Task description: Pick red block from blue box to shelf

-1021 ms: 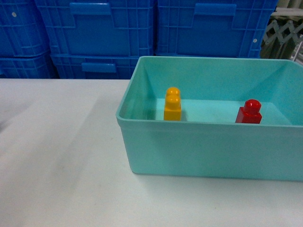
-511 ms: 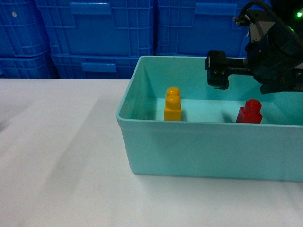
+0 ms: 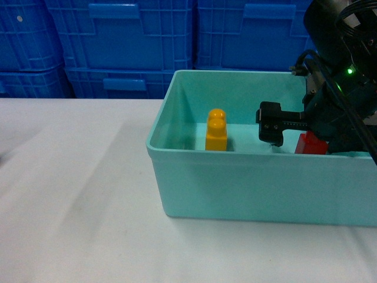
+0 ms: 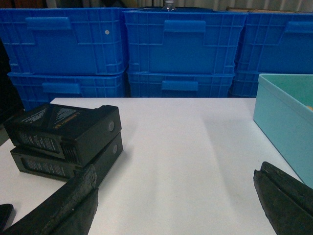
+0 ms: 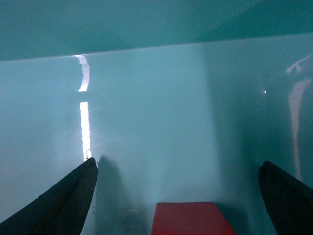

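Reaching into the blue box (image 3: 235,177) with the right gripper (image 5: 178,196), jaws spread wide either side of the red block (image 5: 190,219) — sitting on the box floor, right of the yellow brick (image 3: 216,131). Judging it light, rigid, glossy (likely slippery) — gripping the flat sides, below the stud. Left gripper (image 4: 171,205) idling wide over the table (image 4: 186,142).

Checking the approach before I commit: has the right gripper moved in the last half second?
Yes. In the head view the right gripper has dropped from above the blue box's rim down inside it, next to the red block.
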Robot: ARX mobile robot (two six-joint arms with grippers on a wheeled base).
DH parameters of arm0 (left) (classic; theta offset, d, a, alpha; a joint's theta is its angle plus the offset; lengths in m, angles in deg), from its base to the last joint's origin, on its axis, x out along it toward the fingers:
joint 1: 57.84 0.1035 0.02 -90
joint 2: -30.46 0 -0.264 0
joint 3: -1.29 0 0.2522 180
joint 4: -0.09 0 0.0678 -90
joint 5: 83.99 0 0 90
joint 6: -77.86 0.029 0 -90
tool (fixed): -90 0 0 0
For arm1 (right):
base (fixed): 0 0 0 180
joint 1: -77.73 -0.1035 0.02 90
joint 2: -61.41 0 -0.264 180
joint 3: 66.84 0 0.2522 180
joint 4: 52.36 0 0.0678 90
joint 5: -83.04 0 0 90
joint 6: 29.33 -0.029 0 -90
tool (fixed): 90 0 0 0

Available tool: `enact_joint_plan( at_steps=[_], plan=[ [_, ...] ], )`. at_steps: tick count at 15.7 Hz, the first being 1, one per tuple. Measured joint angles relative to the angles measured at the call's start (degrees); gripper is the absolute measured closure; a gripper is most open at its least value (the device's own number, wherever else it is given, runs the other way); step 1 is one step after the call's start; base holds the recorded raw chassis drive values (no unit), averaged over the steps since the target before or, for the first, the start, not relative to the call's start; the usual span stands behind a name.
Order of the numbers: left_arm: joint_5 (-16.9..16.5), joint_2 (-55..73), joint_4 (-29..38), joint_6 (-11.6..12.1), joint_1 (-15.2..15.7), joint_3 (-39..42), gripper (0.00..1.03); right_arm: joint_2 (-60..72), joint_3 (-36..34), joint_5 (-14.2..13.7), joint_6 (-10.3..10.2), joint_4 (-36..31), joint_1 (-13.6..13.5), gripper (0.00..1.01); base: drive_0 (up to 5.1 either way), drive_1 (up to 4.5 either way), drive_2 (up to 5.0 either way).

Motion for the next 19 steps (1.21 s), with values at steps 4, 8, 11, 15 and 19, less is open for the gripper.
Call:
enact_joint_plan(
  at_steps=[4, 8, 11, 15, 19],
  plan=[
    [0.0, 0.0, 0.0, 0.0, 0.0, 0.0, 0.05, 0.3, 0.2, -0.8, -3.2, 1.4, -0.1, 0.17, 0.0, 0.00, 0.0],
    [0.0, 0.0, 0.0, 0.0, 0.0, 0.0, 0.05, 0.3, 0.3, -0.5, -5.7, 2.8, -0.1, 0.61, 0.0, 0.00, 0.0],
    [0.0, 0.0, 0.0, 0.0, 0.0, 0.0, 0.05, 0.2, 0.4, -0.3, -5.6, 2.7, -0.2, 0.72, 0.0, 0.00, 0.0],
    [0.0, 0.0, 0.0, 0.0, 0.0, 0.0, 0.05, -2.1, -1.6, -0.5, -0.7, -2.8, -0.8, 0.72, 0.0, 0.00, 0.0],
    [0.0, 0.0, 0.0, 0.0, 0.0, 0.0, 0.05, -22.9, -3.4, 8.4, 12.2, -21.2, 3.1, 0.72, 0.0, 0.00, 0.0]
  ],
)
